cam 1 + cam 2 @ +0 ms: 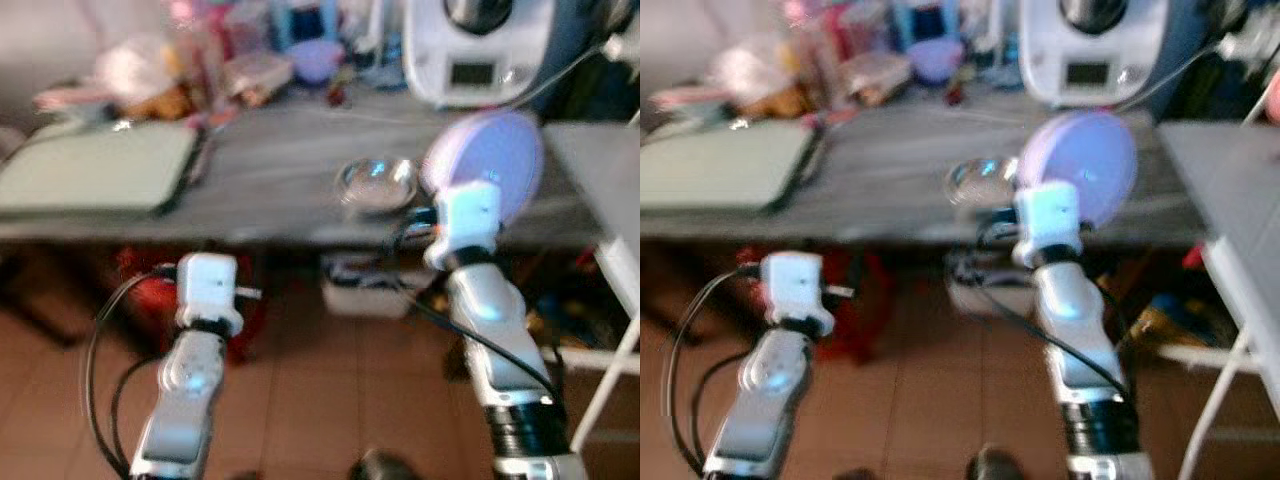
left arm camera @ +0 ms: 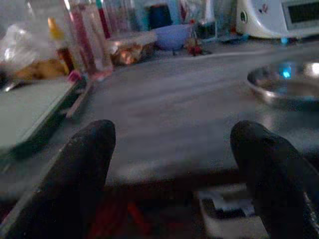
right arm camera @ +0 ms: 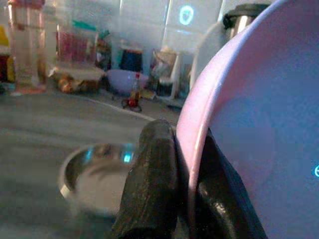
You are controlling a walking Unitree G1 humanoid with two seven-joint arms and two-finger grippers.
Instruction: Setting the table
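Note:
My right gripper [image 3: 187, 164] is shut on the rim of a pale lilac bowl [image 1: 487, 160], holding it upright on edge above the near side of the grey table [image 1: 270, 170]. Just left of the lilac bowl a small steel bowl [image 1: 377, 181] rests on the table; the same steel bowl [image 3: 94, 174] lies beyond my right fingers [image 3: 154, 184]. My left gripper [image 2: 174, 164] is open and holds nothing, level with the table's front edge. The steel bowl [image 2: 284, 84] is off to its side.
A pale green mat [image 1: 95, 170] lies at the table's left. Bottles, food bags and a purple bowl [image 1: 315, 58] crowd the back edge beside a white kitchen machine [image 1: 478, 50]. A white folding table [image 1: 600, 160] stands right. A bin [image 1: 365, 285] sits under the table.

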